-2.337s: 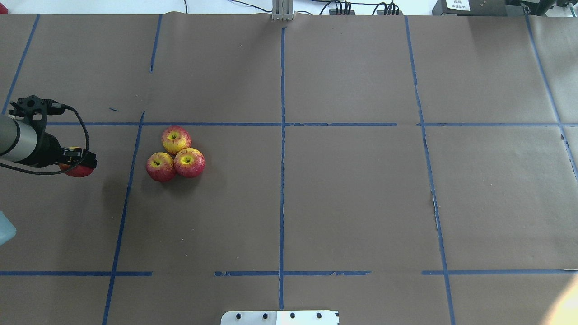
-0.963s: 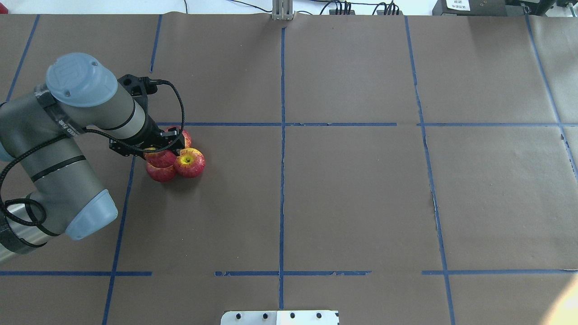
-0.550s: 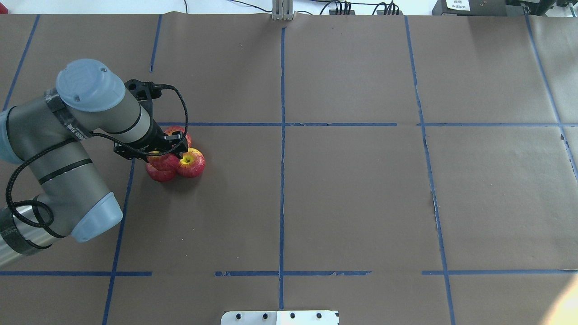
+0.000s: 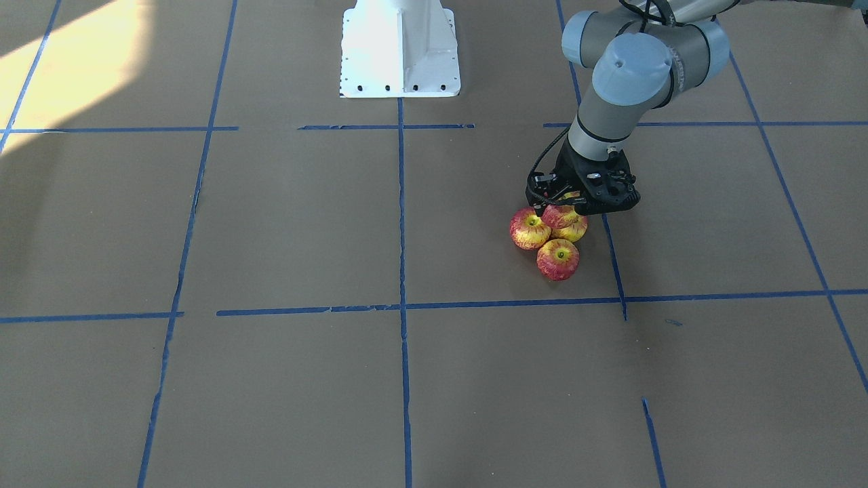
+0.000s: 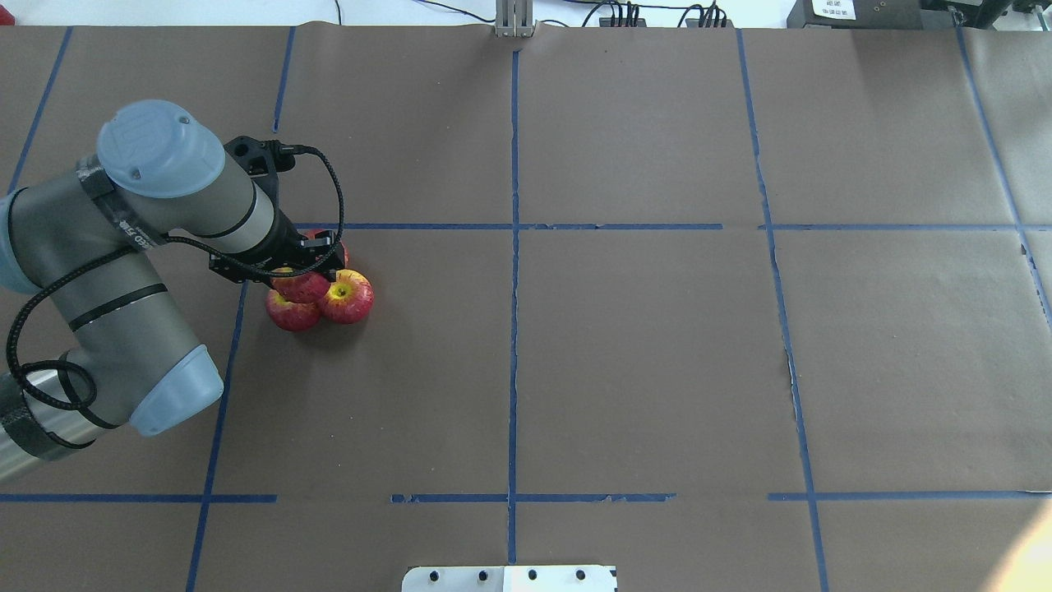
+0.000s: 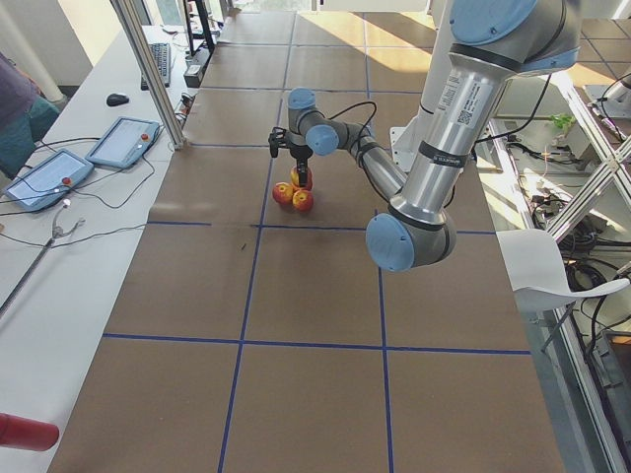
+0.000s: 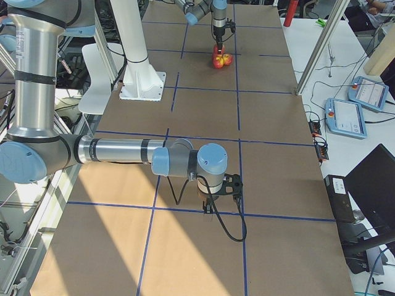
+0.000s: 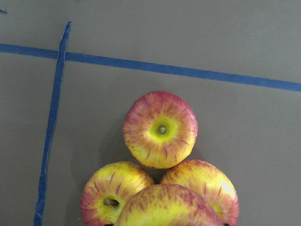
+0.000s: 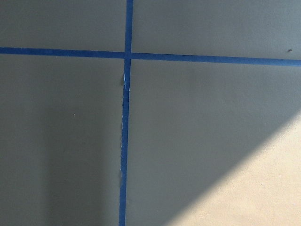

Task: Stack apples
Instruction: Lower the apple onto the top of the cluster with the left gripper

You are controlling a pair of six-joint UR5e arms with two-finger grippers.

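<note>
Three red-and-yellow apples sit touching in a triangle on the brown paper: one at the right, one at the front left, and one at the back, mostly hidden by the wrist. My left gripper is shut on a fourth, redder apple right over the middle of the three. In the left wrist view this apple fills the bottom edge above the others. I cannot tell whether it rests on them. My right gripper shows only in the exterior right view, empty, so I cannot tell whether it is open or closed.
Blue tape lines divide the brown paper table cover. The robot's white base stands at the table's near edge. The right arm hangs low over the table far from the apples. Tablets lie on a side bench.
The left arm carried the redder apple in from the far left to over the three apples. Over the last second it barely shifted. The three apples have not moved.
</note>
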